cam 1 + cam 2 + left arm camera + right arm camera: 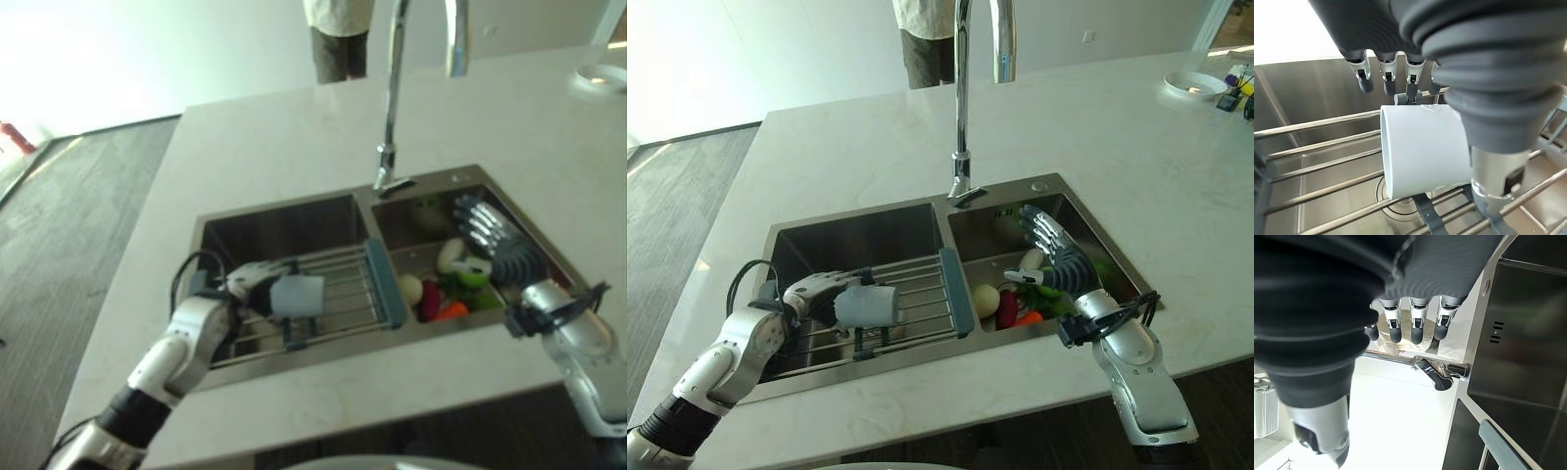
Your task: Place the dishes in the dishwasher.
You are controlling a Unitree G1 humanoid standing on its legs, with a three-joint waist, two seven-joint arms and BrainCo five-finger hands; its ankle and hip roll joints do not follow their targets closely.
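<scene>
A white cup point(1422, 147) lies on its side on the wire rack point(921, 289) that spans the left basin of the steel sink point(852, 235). My left hand point(813, 289) reaches over the rack, and the cup point(867, 305) rests between its straight fingers point(1388, 78) and its thumb, with a small gap showing under the fingertips. My right hand point(1058, 250) hovers open above the right basin, fingers point(1418, 328) spread and straight, holding nothing.
The right basin holds vegetables: a white round one point(986, 297), a red one point(1007, 308), an orange one point(1029, 318) and green pieces. A tall faucet point(965, 98) rises behind the sink. A white bowl point(1195, 83) sits far right on the counter. A person point(338, 39) stands beyond it.
</scene>
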